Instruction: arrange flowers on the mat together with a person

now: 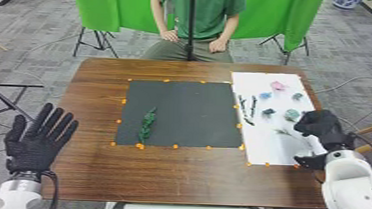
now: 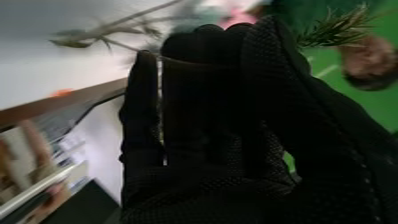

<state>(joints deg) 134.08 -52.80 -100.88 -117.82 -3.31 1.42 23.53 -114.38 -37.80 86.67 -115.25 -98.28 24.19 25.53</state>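
My right hand [image 1: 317, 123] is over the right edge of the white sheet [image 1: 261, 155], beside a leafy twig [image 1: 292, 134]. In the right wrist view my right hand [image 2: 204, 105] has its fingers curled inward. Past the fingertips are the pale twig [image 2: 111, 27] and a green needle sprig [image 2: 336, 29]; whether either touches the glove is unclear. My left hand [image 1: 40, 142] is held open at the table's left side. A green sprig [image 1: 147, 125] lies on the left part of the dark mat [image 1: 186, 112].
On the white sheet lie a pink flower [image 1: 277, 85], a pale blue one [image 1: 266, 95], a green one [image 1: 291, 115], a dark bluish one [image 1: 269, 112] and dark stems [image 1: 253, 106]. Orange markers line the mat and the sheet on the brown table [image 1: 153, 176].
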